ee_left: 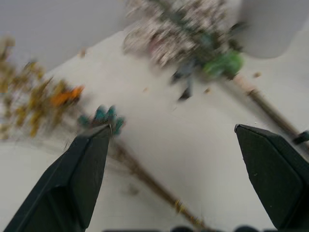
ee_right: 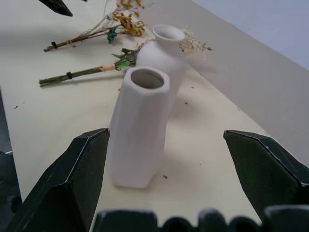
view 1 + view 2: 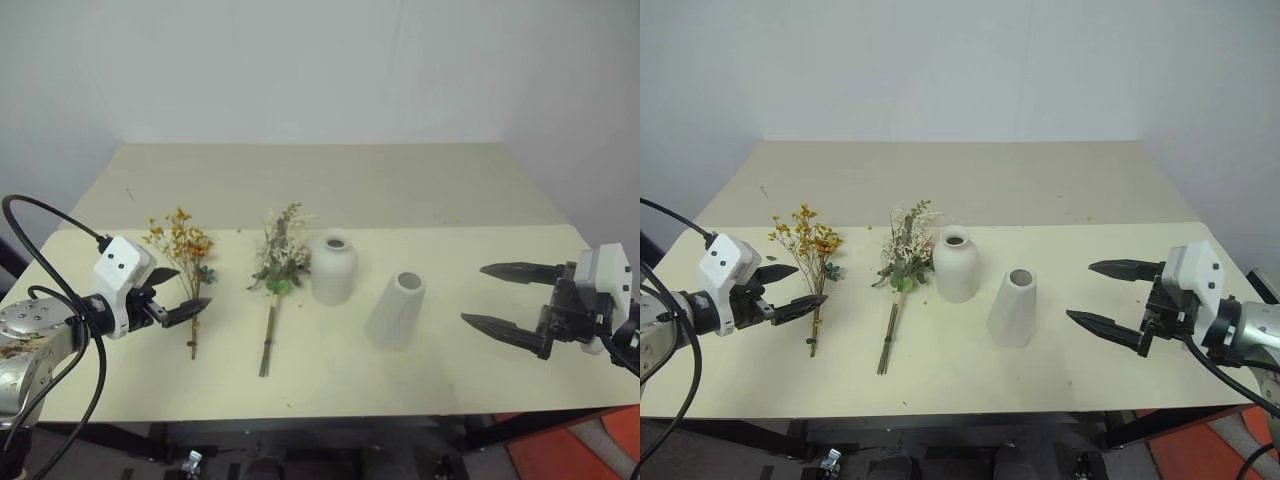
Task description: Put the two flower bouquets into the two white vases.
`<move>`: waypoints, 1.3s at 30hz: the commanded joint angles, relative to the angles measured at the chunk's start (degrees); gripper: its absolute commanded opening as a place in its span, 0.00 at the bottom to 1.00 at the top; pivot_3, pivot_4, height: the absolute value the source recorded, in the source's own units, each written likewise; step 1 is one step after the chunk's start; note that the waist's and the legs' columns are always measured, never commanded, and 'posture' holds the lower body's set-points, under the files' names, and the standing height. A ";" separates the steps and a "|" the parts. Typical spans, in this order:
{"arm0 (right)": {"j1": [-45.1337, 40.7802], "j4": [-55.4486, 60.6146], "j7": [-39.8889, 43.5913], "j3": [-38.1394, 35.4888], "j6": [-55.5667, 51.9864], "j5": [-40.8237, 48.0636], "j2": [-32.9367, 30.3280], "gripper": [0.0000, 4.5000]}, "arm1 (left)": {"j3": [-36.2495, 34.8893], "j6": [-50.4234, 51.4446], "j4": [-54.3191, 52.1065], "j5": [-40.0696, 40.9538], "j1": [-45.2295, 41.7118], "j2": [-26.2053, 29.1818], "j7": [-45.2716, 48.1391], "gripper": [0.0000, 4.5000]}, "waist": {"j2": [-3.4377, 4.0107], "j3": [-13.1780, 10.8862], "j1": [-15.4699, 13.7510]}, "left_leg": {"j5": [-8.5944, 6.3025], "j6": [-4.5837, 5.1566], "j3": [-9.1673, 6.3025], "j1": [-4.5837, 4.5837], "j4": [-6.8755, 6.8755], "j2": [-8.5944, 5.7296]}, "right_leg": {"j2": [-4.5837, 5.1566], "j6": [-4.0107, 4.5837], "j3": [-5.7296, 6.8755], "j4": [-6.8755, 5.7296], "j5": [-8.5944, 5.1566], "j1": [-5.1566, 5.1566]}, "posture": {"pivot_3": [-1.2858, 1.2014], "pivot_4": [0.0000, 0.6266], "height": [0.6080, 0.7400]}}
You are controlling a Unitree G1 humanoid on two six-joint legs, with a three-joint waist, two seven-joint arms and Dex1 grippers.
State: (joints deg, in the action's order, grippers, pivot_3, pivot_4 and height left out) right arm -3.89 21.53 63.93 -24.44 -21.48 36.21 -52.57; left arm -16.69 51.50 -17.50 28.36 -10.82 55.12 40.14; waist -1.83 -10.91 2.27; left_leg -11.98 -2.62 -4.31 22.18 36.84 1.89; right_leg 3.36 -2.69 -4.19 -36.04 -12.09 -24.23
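Black fingers of the left pincer (image 3: pixel 180 292) stand wide and empty just beside the stem of the yellow-orange bouquet (image 3: pixel 183 245), so the first pick-up looks to be in hand; next it must drop over that thin stem and close. The right pincer (image 3: pixel 1112 293), equally wide and empty, faces the tapered vase (image 3: pixel 1013 307). Pink-and-cream bouquet (image 3: pixel 278 262) and squat vase (image 3: pixel 333 267) lie between. Table (image 3: pixel 330 185) beyond is bare; its near edge runs close to both stem ends.
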 commanded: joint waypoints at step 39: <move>-14.39 -8.54 8.65 6.23 4.17 -1.32 -2.95 0.99 | 23.59 14.60 43.11 -23.26 -45.82 -11.04 -15.99 0.01 | -0.06 -0.03 0.52 | 0.01 -0.01 -0.07 0.06 0.00 -0.06 | -0.02 -0.08 0.01 -0.06 0.05 -0.04 | 0.52 0.24 1.00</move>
State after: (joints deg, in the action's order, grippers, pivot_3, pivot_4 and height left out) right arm -17.24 13.09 72.51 -17.63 -18.69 34.92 -55.38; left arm 9.51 67.40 28.43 6.51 -53.61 42.62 25.39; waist -1.89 -10.94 2.79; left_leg -11.97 -2.62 -4.39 22.26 36.85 1.83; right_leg 3.34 -2.78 -4.17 -36.10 -12.04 -24.28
